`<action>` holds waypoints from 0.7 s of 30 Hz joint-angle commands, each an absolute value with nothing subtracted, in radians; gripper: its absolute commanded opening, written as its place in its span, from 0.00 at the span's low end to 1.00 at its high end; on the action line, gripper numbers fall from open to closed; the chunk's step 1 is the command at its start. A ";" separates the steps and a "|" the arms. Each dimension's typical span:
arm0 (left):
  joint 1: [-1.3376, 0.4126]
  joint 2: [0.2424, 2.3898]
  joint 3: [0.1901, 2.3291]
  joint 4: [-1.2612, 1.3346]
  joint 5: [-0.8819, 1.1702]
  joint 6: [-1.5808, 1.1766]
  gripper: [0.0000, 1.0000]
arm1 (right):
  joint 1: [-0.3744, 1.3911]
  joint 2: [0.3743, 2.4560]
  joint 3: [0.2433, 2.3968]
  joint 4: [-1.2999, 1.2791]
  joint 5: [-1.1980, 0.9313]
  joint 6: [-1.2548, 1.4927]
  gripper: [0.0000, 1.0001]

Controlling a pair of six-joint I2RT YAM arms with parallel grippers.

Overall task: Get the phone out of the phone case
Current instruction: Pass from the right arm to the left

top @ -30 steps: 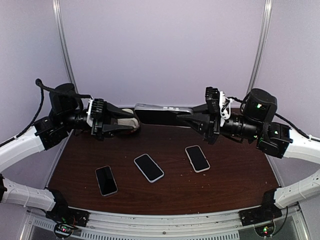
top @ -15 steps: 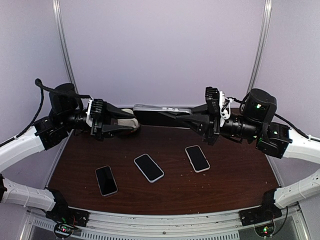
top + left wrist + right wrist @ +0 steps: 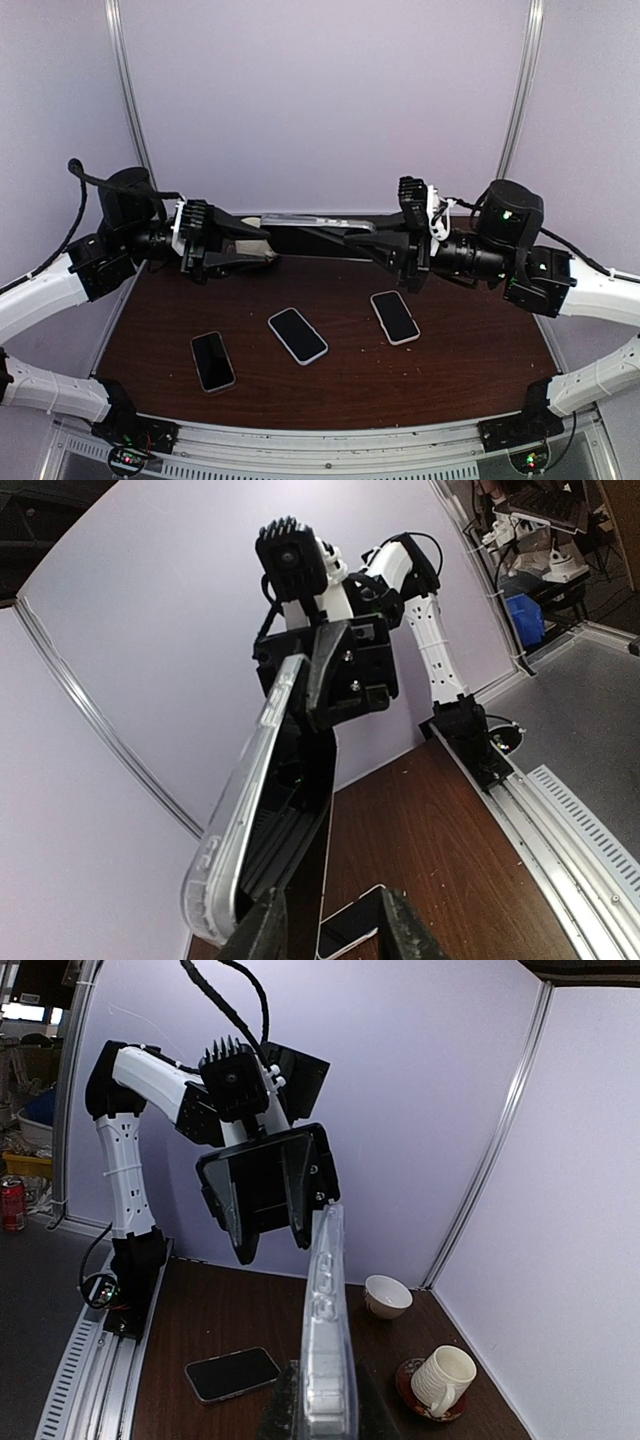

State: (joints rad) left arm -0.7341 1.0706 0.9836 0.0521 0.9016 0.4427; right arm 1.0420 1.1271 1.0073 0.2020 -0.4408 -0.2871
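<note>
**Top external view: phone (image 3: pixel 322 236) and phone case (image 3: pixel 300 218) hanging between both arms**

The pair is being held in the air above the far side of the desk (image 3: pixel 470 370), well clear of three loose phones (image 3: pixel 297 335) lying on it. Its long axis is running level from left to right, straight from the left gripper (image 3: pixel 266 246) to the right gripper (image 3: pixel 362 240). Each arm is therefore sitting at one end, and neither is nearer than the other.

In the left wrist view the clear phone case is sitting flush around the dark phone at the near end. No gap is showing there. The left fingers (image 3: pixel 262 930) are standing part open beside that near end, holding nothing. In the right wrist view the right fingers (image 3: pixel 280 1410) are pinching the phone case, which is rising edge-on from between them.

Judging from this, the separation has not begun, with both ends looking seated. The coming move is likely turning on drawing the two parts away from each other across the long axis, not along it, peeling from the left end.
</note>
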 commanded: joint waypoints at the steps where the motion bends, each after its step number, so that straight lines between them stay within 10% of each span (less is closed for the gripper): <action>1: -0.727 1.039 0.996 0.045 0.832 0.506 0.33 | 1.063 1.060 1.013 0.224 -0.355 -0.342 0.00; 21: -0.726 1.060 1.002 0.066 0.890 0.485 0.33 | 1.063 1.098 1.061 0.201 -0.428 -0.332 0.00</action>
State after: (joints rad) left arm -0.7322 1.0557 0.9836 0.0288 0.8719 0.4988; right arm 1.0561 1.0931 1.0092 0.1375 -0.3946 -0.3347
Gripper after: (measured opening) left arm 0.326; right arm 0.094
